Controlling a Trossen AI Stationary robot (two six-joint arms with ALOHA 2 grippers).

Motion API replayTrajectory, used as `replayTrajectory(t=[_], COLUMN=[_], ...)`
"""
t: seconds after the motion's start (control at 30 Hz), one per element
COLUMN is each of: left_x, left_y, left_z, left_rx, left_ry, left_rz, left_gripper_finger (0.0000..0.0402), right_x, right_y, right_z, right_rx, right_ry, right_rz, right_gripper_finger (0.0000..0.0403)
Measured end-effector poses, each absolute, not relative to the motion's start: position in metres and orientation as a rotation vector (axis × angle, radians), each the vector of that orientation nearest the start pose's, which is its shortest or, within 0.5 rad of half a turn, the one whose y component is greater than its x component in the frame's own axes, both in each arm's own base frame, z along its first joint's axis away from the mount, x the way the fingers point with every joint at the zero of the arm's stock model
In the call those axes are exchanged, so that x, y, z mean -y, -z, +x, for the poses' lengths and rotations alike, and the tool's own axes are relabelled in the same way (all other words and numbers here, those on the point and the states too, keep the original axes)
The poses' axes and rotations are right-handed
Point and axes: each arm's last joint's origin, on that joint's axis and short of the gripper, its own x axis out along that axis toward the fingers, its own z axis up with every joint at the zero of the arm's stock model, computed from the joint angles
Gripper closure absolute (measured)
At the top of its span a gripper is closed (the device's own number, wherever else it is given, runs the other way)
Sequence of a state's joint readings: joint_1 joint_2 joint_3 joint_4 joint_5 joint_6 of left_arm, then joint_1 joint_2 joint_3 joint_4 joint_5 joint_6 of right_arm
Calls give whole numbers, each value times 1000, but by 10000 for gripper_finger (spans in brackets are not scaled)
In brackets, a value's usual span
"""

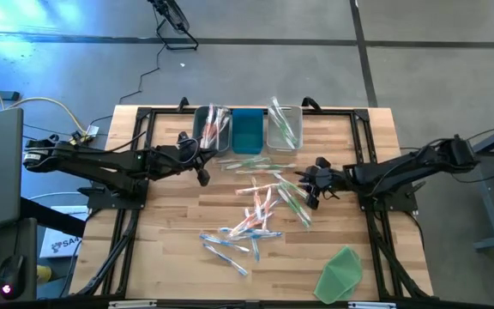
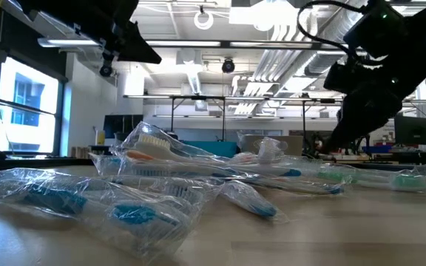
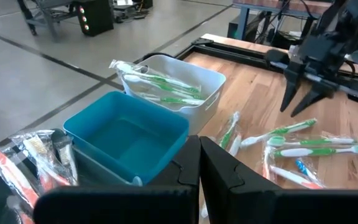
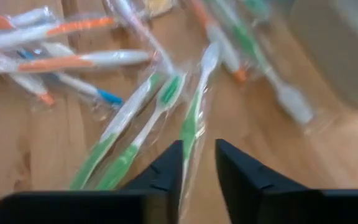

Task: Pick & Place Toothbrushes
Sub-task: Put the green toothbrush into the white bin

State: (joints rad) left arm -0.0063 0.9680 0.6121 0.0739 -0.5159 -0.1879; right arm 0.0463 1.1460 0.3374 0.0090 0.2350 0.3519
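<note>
The toothbrushes (image 1: 260, 210), wrapped in clear plastic, lay scattered across the middle of the wooden table (image 1: 170, 257), orange, blue and green ones mixed together; the loose pile ran from the table's centre toward seven o'clock. More were already sorted at the twelve o'clock edge: orange ones in the left dark grey bin (image 1: 211, 129) and green ones in the right clear bin (image 1: 285, 127), with the blue bin (image 1: 247, 130) between them holding none that could be seen.

The right gripper (image 1: 313, 190) hung over the three o'clock side of the pile, its fingers a little apart and holding nothing, directly above a group of green toothbrushes (image 4: 160, 112). In the right wrist view a green handle lay on the wood in line with the gap between the fingers.

The left gripper (image 1: 202, 174) sat near ten o'clock of the pile, just in front of the bins, fingers pressed together and empty.

A folded green sheet (image 1: 340, 275) lay at the table's five o'clock corner, well apart from the brushes.
</note>
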Motion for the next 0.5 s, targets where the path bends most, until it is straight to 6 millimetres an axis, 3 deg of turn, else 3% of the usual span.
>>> replayTrajectory(t=[0.23,0.5], left_x=[-13,-13], left_y=[-266,-265], left_z=[210,210], left_rx=[-227,-232], left_ry=[-530,-531], left_rz=[-109,-108], left_gripper_finger=[401,401], right_x=[-6,-7], right_y=[-127,-113], right_z=[193,195], right_rx=[-822,-897], right_ry=[305,314], right_rz=[257,239], right_gripper_finger=[229,228])
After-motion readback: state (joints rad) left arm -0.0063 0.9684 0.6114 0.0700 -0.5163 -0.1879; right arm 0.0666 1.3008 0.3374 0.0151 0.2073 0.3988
